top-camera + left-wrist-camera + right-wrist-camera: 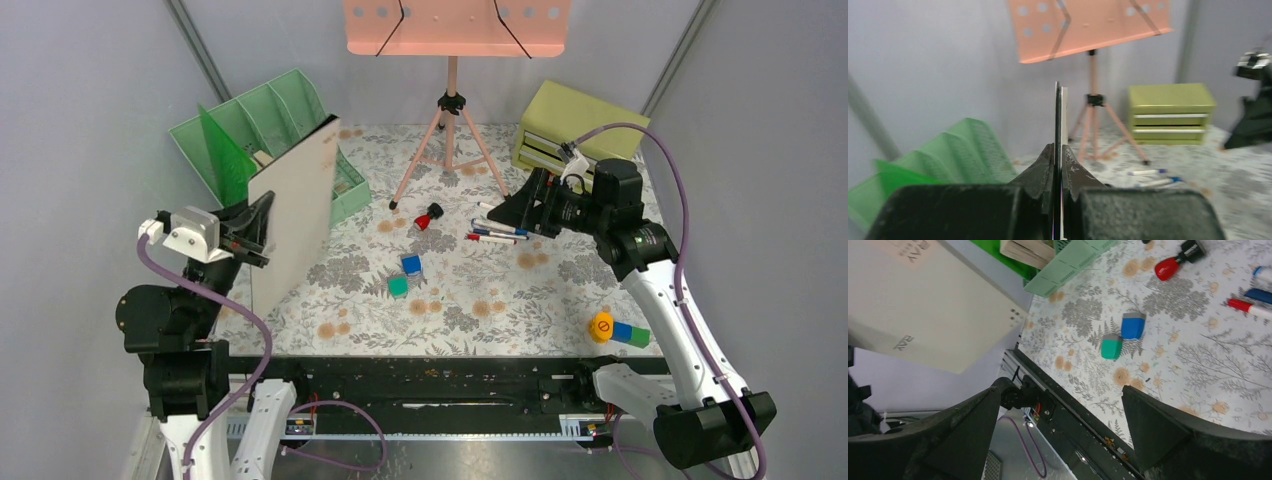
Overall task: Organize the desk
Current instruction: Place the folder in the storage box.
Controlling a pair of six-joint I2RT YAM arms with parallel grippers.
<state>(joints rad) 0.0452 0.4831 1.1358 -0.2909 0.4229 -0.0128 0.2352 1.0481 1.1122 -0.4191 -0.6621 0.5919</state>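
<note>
Over the left side of the desk point(470, 300), the left gripper point(262, 228) is clamped tight on the near edge of a thin white panel point(295, 215), holding it upright on its edge and raised off the floral tabletop. The panel's far end reaches toward the green file organizer point(270, 120) in the back left corner; whether the two touch I cannot tell. From the left wrist, the fingers point(1043, 172) press flat against both faces of the panel point(1063, 115), dark on its left face and white on its right, with no gap showing between them. The right gripper point(512, 208) hangs above the right half of the desk with its jaws spread wide and nothing between them; its wrist view looks down between the fingers point(963, 435) onto bare print and the black rail point(1068, 425). The desk itself fills the middle of the overhead view, running from the black rail at the near edge, where both arms are mounted, back to the grey wall. On it lie a blue block point(411, 264) and a teal block point(398, 286) just beside each other near the centre, a red stamp with a black cap point(428, 218) farther back, and a few pens point(498, 232) just below the right gripper. A yellow, blue and green piece point(615, 330) sits near the front right corner, an olive drawer box point(575, 125) in the back right, and a pink music stand point(455, 25) at the back centre.
</note>
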